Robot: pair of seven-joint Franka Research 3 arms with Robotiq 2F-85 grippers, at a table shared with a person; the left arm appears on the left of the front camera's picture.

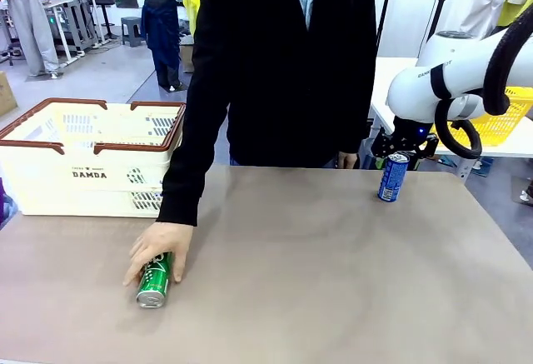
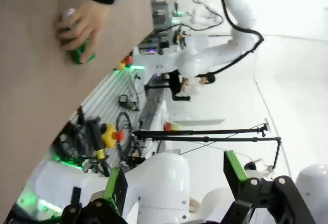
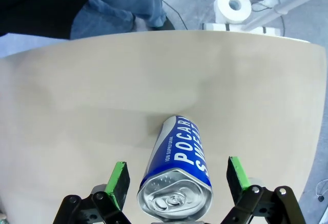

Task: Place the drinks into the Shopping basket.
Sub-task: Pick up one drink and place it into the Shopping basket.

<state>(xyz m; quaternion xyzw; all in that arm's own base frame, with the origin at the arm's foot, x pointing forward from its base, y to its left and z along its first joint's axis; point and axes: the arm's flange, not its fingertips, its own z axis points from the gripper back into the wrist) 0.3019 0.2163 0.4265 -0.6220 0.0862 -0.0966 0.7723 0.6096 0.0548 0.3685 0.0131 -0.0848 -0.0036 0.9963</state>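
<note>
**Front view:** the blue can (image 1: 393, 177) is seen upright at the far right of the table (image 1: 316, 281), close to the far edge. The right gripper (image 1: 399, 157) is held over its top, jaws apart – nothing clamped. The green can (image 1: 155, 278) lies on its side near-left, covered by the person's hand (image 1: 160, 243). The Shopping basket (image 1: 50, 182) sits far-left, and no drink is seen inside.

**Left wrist view:** the left gripper (image 2: 173, 178) is held off the table, jaws apart & empty. The green can (image 2: 79, 55) is seen far off under the hand.

**Right wrist view:** the blue can (image 3: 179, 152) is straddled by the 2 green pads (image 3: 119, 177), w/ a gap on each side and the can roughly centred.

**Step in hand, as judged:** grasp of the blue can. Pads should be lowered to mid-body, centred, then closed gently, since thin metal dents and an off-centre squeeze may tip it. A straight lift is advised before sideways travel.

**Room:** bare tabletop lies btw. can & basket, but the person's arm (image 1: 196, 131) stands along that route – a high, near-side arc is preferred. The far edge is close behind the can.
</note>
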